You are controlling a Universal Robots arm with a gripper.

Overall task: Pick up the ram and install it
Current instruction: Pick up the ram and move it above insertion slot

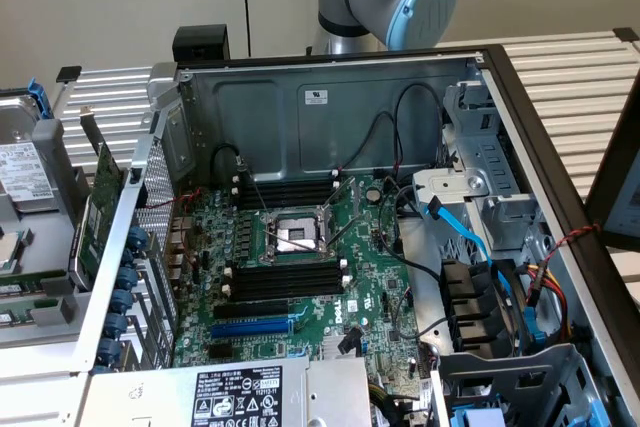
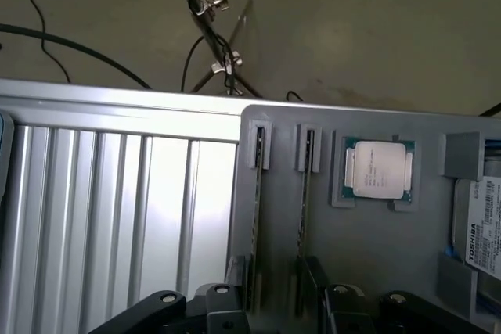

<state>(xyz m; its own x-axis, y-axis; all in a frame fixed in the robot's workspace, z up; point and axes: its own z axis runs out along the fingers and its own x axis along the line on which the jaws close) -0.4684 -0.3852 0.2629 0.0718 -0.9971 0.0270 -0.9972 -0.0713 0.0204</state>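
Observation:
Two ram sticks stand on edge, side by side, in slots of a grey tray (image 2: 391, 248): one ram (image 2: 256, 217) and a second ram (image 2: 305, 193) beside it. I see them edge-on as thin dark-green strips. My gripper (image 2: 282, 307) hovers over their near ends, open, with its black fingers (image 2: 227, 303) apart and nothing held. In the exterior view the computer case (image 1: 330, 97) lies open, showing the motherboard (image 1: 370, 297) with empty black memory slots (image 1: 285, 277) on both sides of the CPU socket (image 1: 297, 235).
A CPU chip (image 2: 378, 171) and a Toshiba hard drive (image 2: 477, 228) lie on the same tray. A slatted metal table (image 2: 117, 217) adjoins it. Inside the case are cables (image 1: 470, 237), drive bays (image 1: 480, 317) and a power supply (image 1: 240, 397). Green expansion cards (image 1: 95, 212) stand at the exterior view's left.

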